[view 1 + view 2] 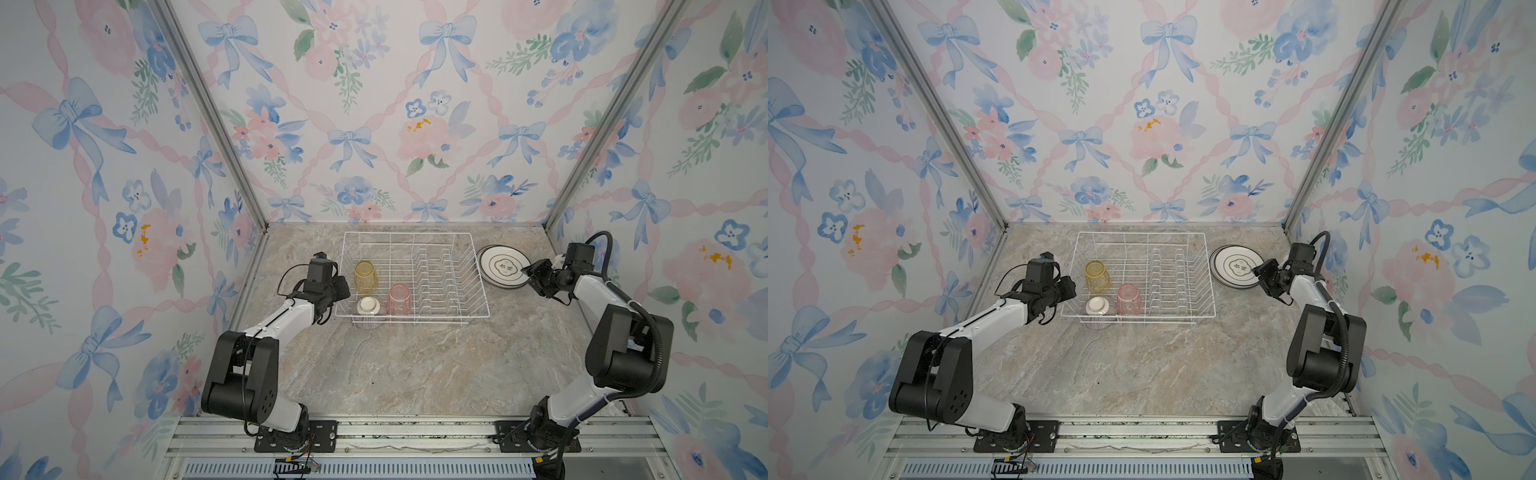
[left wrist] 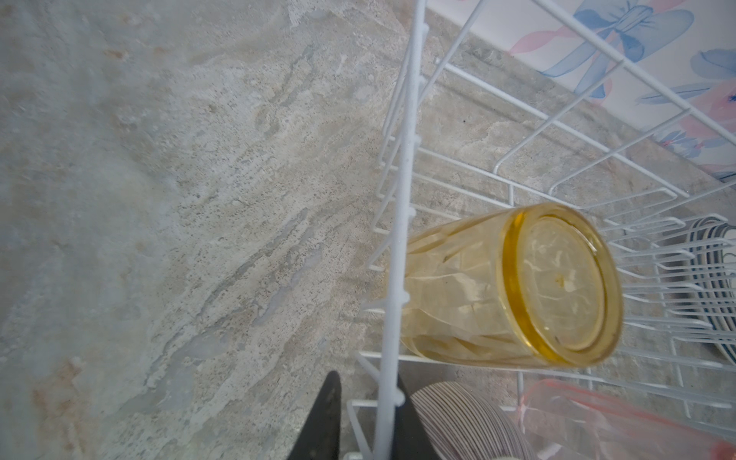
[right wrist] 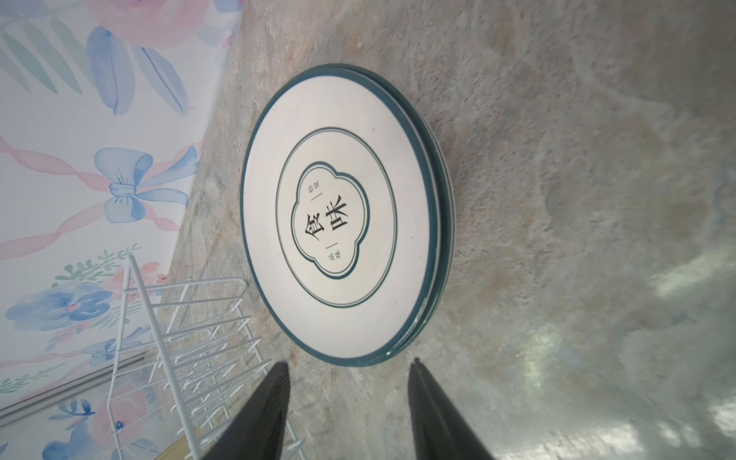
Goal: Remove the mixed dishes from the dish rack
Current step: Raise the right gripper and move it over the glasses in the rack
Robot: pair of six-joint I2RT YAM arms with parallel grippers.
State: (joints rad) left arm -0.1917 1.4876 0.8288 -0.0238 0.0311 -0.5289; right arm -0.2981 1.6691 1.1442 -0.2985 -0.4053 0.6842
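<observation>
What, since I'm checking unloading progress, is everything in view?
dish rack: one, white wire, table's back centre
plates: one stack, number unclear, white dark-rimmed, right of rack
yellow tumbler: one, yellow, upside down, rack's left
pink tumbler: one, pink, upside down, rack's front
bowl: one, purple-striped, upside down, rack's front left corner
table: one, grey-beige marble
walls: three, floral, around table
left gripper: one, black, straddling rack's left wall
right gripper: one, black, open, by plates

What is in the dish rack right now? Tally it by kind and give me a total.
Tumblers: 2, the yellow tumbler and the pink tumbler
Bowls: 1, the striped bowl
Plates: 0; the plates are stacked on the table outside the dish rack
Total in the rack: 3
</observation>
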